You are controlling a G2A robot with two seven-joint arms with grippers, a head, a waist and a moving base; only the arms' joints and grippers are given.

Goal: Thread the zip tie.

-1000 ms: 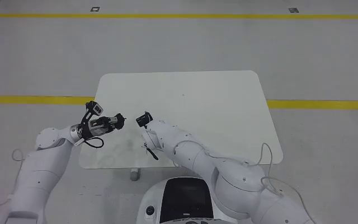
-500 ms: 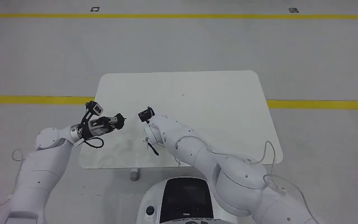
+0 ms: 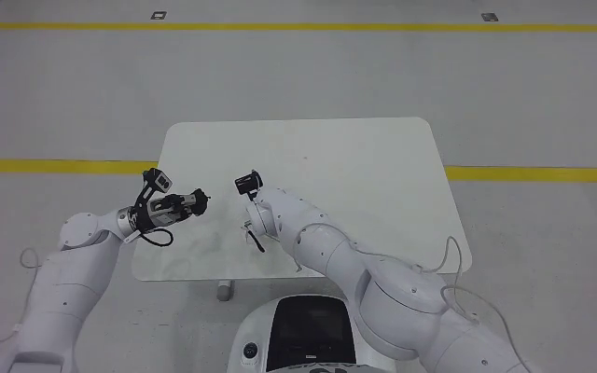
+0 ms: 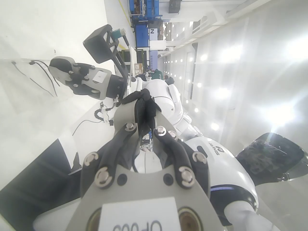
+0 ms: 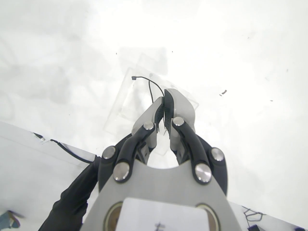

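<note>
R hand (image 5: 164, 99) tight on zip tie (image 5: 154, 83)

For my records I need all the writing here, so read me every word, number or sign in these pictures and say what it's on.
"N": white sign in the room behind.
Left pincer label: upside down, cut off, unreadable.
Right pincer label: cut off, unreadable.

Rounded white arms (image 3: 326, 250) are shown, a black cable (image 3: 157, 239) looped at 8 o'clock; left gripper (image 4: 144, 97) and right gripper (image 5: 164, 97) are made of grey plates, silver screws, black linkages.
</note>
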